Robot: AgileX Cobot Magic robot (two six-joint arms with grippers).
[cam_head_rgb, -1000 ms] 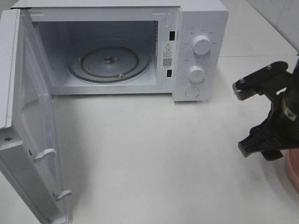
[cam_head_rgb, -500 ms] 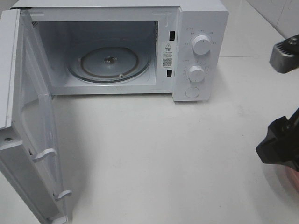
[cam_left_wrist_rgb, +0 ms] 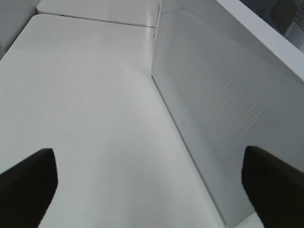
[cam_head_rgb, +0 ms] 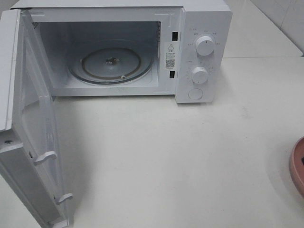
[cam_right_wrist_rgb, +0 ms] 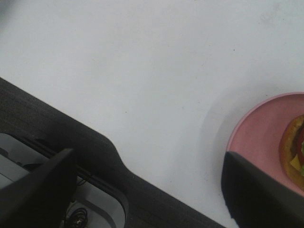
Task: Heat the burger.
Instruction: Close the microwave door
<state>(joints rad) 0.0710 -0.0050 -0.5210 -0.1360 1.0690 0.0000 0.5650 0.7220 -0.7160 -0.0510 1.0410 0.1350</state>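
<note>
The burger sits on a pink plate, cut off at the frame edge of the right wrist view, so you see only a sliver of bun, a touch of red and some green. It lies just beyond one fingertip of the right gripper, outside the gap between the fingers rather than in it. Those fingers are spread wide and hold nothing; one dark finger overlaps the plate's near rim in the picture, though whether it touches cannot be told.

The left gripper also has its fingers spread wide and empty, over bare table, with the open microwave door standing beyond one fingertip.

Risks from here, as judgement:
- The burger is tall and layered; if you close from one side or too high, the bun may slide off the filling.
- If you come in low, a finger may catch the plate rim and push or tip the plate.
- The right gripper is near the table edge; a shove could carry the plate toward it.
- The door stands in the left arm's reach and could be knocked.

Hidden or unclear: neither arm appears in the high view, where only the plate's rim shows at the frame edge. The microwave cavity and its glass turntable are plainly open and bare. The burger's full height is not visible.
</note>
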